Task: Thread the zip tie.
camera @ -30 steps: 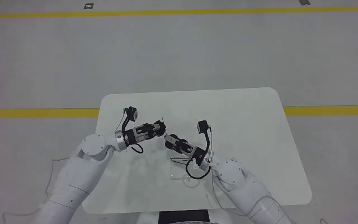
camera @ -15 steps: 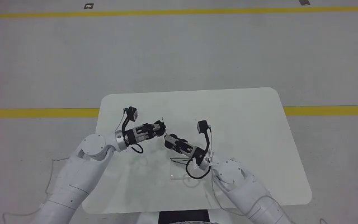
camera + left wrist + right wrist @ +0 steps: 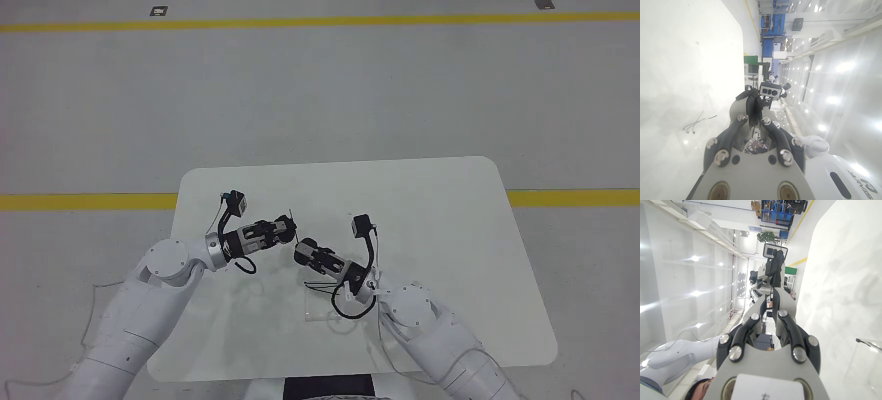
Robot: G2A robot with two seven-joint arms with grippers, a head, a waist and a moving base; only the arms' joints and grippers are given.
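Top view: left jaws clamped on a zip tie (image 3: 780, 245), right jaws closing just beside; spare ties (image 3: 696, 122) lying loose on white desk (image 3: 450, 200).

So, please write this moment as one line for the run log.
left gripper: jaws shut on zip tie | right gripper: jaws closing, facing it | spare ties: on table

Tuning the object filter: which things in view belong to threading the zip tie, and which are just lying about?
In the job: zip tie, left gripper, right gripper.
Lying about: loose ties on the table, clear plastic piece.
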